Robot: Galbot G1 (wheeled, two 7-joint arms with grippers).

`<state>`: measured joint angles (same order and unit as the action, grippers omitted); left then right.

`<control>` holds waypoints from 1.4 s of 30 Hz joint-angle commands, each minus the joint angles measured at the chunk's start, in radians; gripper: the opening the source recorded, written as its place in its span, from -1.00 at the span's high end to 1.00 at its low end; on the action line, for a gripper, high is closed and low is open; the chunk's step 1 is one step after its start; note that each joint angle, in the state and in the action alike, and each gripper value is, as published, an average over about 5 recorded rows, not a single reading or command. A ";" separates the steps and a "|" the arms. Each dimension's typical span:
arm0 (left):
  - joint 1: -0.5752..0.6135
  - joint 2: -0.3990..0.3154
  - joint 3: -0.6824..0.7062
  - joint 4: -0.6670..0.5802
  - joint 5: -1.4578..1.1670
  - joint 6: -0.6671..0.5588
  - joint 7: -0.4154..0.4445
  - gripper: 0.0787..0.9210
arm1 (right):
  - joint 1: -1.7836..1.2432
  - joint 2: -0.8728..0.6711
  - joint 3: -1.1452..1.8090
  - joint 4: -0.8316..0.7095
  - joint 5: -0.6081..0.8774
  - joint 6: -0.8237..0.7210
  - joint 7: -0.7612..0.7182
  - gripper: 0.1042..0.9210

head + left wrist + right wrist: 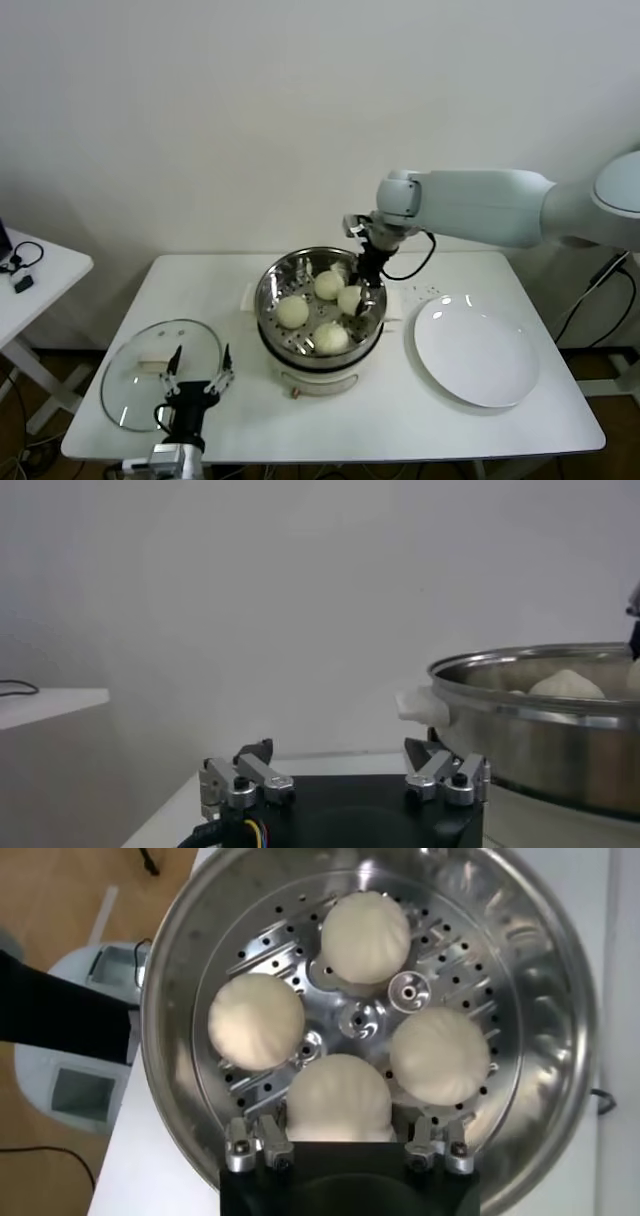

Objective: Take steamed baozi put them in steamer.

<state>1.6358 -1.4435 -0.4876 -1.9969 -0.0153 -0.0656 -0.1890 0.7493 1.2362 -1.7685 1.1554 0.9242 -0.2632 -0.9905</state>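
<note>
The steamer [268, 290] is a shiny steel pot on a white base at the table's middle, and its perforated tray [350, 1018] holds four cream-white baozi. Three lie free [365, 936] [256, 1020] [439, 1055]. The fourth baozi [340, 1093] sits between the fingers [262, 1138] of my right gripper [340, 1133], which is shut on it, low inside the pot at its right side [360, 292]. My left gripper [198, 366] is parked open at the table's near left, with nothing between its fingers [340, 752].
A round glass lid [140, 385] lies flat at the near left, beside the left gripper. A bare white plate [476, 350] sits right of the steamer. A small side table [35, 265] stands at the far left. The steamer's rim [530, 695] shows in the left wrist view.
</note>
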 commanded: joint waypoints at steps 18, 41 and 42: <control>-0.008 -0.004 0.017 0.001 -0.030 0.018 -0.001 -0.77 | -0.045 0.008 0.009 -0.015 -0.071 0.010 0.012 -0.50; -0.012 -0.007 0.013 0.011 -0.027 0.020 -0.016 -0.77 | 0.016 -0.178 0.159 0.096 0.008 0.040 0.094 -0.76; -0.012 -0.007 0.011 0.012 -0.027 0.020 -0.016 -0.77 | 0.011 -0.199 0.175 0.105 -0.001 0.041 0.109 -0.76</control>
<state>1.6251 -1.4530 -0.4727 -1.9915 -0.0414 -0.0457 -0.2029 0.7575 1.1733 -1.6932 1.1972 0.9155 -0.2245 -0.9688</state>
